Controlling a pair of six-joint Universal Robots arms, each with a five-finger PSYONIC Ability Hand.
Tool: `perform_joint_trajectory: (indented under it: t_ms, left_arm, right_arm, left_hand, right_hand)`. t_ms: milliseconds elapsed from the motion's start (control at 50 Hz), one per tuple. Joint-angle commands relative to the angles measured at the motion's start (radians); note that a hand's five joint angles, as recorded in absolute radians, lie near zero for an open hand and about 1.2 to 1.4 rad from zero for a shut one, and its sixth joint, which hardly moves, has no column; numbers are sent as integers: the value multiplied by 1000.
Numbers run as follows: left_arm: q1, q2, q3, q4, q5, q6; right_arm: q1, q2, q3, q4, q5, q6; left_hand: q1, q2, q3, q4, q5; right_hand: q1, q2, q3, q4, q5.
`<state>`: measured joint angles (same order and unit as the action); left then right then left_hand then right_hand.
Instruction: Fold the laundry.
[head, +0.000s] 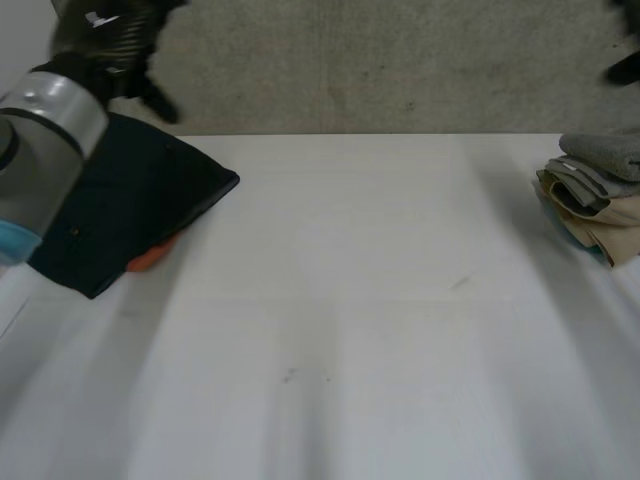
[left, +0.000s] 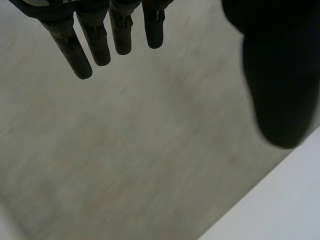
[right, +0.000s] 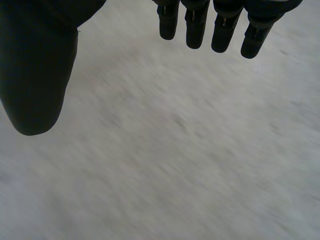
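Left hand (left: 280, 75): wide, fingers (left: 75, 50) straight and apart from the thumb, nothing between them. It faces a grey surface, with the white table's edge (left: 280, 205) just past the thumb.
Left arm (head: 45, 130): upper left of the head view, raised, partly in front of the dark cloth.
Right hand (right: 35, 70): wide too, fingers (right: 222, 30) straight, thumb held apart, holding nothing, with only a grey surface in front of it. In the head view a dark bit of it sits at the upper right corner, beyond the stack.
Dark cloth (head: 130, 205): left side of the head view, lying flat on the table with straight edges and one corner pointing toward the centre. No hand touches it.
Orange piece (head: 150, 260): peeks out from under the dark cloth's near edge. Too little shows to say what it is.
Stack (head: 590, 205): right edge of the head view, several pieces folded one on another, beige in the middle, a blue edge at the bottom.
Grey cloth (head: 605, 152): top of the stack, folded.
Table (head: 340, 300): white, with nothing on it between the dark cloth and the stack.
Done, by my reading: the stack on the right looks finished.
Left, by my reading: the dark cloth and the orange piece under it. Whether these are folded or waiting, I cannot tell.
Step in hand: likely between pieces, with both hands empty and off the laundry.
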<state>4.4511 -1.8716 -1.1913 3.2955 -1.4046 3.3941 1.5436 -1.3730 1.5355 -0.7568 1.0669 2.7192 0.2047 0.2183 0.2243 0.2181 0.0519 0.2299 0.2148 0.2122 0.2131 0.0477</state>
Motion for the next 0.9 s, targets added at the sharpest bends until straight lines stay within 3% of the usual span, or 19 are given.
perform_joint_trajectory:
  t_ms: [20, 100, 240, 300, 400, 460, 540, 600, 720, 840, 860, 900]
  left_arm:
    - [221, -330, 113, 7, 88, 259]
    - [272, -505, 208, 9, 176, 356]
    - [310, -731, 370, 55, 205, 372]
    - [316, -799, 435, 68, 205, 378]
    - [310, -804, 428, 137, 202, 376]
    - [286, -753, 371, 183, 191, 376]
    - [229, -580, 217, 282, 138, 349]
    - [168, -460, 122, 326, 89, 268]
    - [-39, -215, -10, 221, 38, 1]
    - [-240, -199, -33, 145, -10, -168]
    - [-310, -231, -24, 145, -45, -188]
    - [-375, -271, -1, 145, -91, -194]
  right_arm:
    - [125, -6, 247, 28, -59, -36]
    - [131, 9, 307, 65, -58, -79]
    - [122, 17, 362, 120, -42, -121]
    - [119, 18, 382, 148, -39, -124]
    - [81, 17, 408, 166, -39, -125]
    - [56, 15, 417, 166, -38, -125]
    - [49, 2, 417, 168, -35, -122]
    - [41, -11, 417, 169, -27, -122]
    - [33, -51, 396, 226, 64, -113]
    - [35, -69, 376, 295, 120, -102]
    - [35, -67, 371, 312, 128, -101]
    - [35, -69, 368, 326, 133, -102]
  left_hand:
    - [76, 63, 57, 63, 55]
    - [79, 66, 60, 66, 58]
    - [141, 127, 121, 127, 119]
    - [331, 317, 311, 318, 309]
    - [1190, 1176, 1170, 1177, 1168]
    - [1192, 1178, 1172, 1178, 1170]
    - [1192, 1178, 1172, 1178, 1170]
    - [1192, 1178, 1172, 1178, 1170]
    - [1192, 1178, 1172, 1178, 1170]
    - [1192, 1178, 1172, 1178, 1170]
    - [1192, 1178, 1172, 1178, 1170]
    - [1192, 1178, 1172, 1178, 1170]
  right_hand:
    - [-55, -40, -38, -39, -48]
    - [-55, -40, -38, -39, -48]
    - [-55, -40, -38, -39, -48]
    - [-55, -40, -38, -39, -48]
    - [-55, -40, -38, -39, -48]
    - [-55, -40, -38, -39, -48]
    - [-55, -40, -38, -39, -48]
    - [-55, -40, -38, -39, -48]
    - [-55, -40, -38, -39, -48]
    - [-55, -40, -38, -39, -48]
    - [-55, -40, -38, -39, -48]
    - [-55, -40, -38, -39, -48]
